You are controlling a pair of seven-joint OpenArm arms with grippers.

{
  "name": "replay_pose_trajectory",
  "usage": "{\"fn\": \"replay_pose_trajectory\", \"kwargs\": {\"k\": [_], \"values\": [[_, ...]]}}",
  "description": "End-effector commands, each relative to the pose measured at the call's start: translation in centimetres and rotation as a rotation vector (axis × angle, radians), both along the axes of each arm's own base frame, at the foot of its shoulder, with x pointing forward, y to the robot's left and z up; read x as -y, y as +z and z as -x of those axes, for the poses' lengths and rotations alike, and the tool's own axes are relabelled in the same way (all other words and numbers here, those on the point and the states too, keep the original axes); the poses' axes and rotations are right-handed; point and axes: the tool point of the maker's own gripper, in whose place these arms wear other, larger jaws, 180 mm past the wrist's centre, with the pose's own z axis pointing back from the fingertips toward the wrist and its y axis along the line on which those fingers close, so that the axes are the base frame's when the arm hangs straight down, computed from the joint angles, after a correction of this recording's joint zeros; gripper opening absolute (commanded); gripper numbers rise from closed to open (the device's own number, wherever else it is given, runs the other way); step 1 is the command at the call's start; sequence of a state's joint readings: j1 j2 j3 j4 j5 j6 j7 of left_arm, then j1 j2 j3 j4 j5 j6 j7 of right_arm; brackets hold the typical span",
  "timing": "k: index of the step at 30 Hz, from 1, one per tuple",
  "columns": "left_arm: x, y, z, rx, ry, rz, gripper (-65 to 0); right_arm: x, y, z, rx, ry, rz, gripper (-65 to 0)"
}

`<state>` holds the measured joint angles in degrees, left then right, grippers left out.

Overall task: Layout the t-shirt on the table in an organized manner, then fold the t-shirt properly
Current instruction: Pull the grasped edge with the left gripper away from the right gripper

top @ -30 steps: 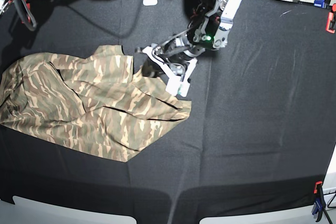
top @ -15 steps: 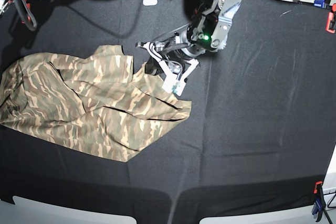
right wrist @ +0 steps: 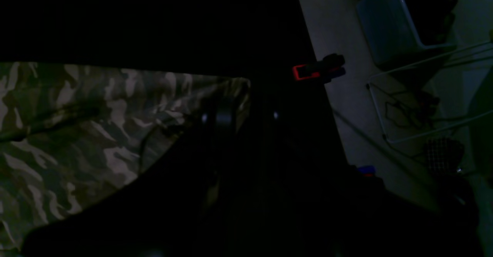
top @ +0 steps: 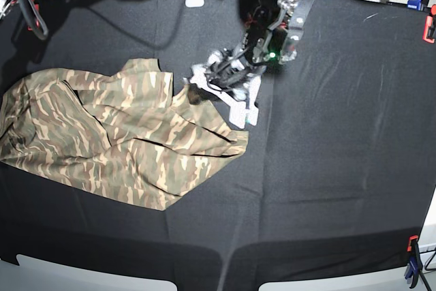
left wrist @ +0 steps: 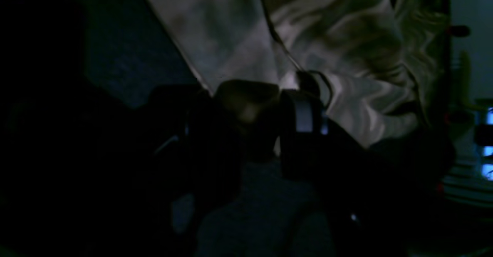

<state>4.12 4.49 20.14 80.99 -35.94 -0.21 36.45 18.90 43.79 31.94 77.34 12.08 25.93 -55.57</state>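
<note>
Beside the t-shirt on the table, left end effector parted, right's state unclear.

camo t-shirt on dark table

The t-shirt lay on the table toward nine o'clock of its middle, spread from the left edge nearly to centre. The left gripper stood at the shirt's two o'clock corner, over its edge, its arm running off toward twelve o'clock. Clamps sat at the table's one o'clock corner, another at five o'clock.
</note>
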Motion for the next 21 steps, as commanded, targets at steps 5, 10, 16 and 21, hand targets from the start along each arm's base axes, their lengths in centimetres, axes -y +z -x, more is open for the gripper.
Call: {"fn": "replay_pose_trajectory", "kwargs": {"k": [5, 10, 16, 21], "values": [[4.0, 3.9, 0.3, 0.07, -0.09, 0.159, -38.4, 0.7, 2.6, -0.3, 0.052, 0.003, 0.041, -52.9], [3.5, 3.6, -0.3, 0.114, -0.082, 0.102, -38.4, 0.7, 2.6, -0.2, 0.046, 0.0, 0.04, -52.9], [3.2, 3.7, -0.7, 0.138, -0.068, 0.09, -38.4, 0.7, 2.5, -0.2, 0.045, 0.0, 0.039, -52.9], [2.8, 3.0, -0.8, 0.169, -0.083, 0.015, -38.4, 0.7, 2.5, -0.2, 0.045, 0.0, 0.039, -52.9]]}}
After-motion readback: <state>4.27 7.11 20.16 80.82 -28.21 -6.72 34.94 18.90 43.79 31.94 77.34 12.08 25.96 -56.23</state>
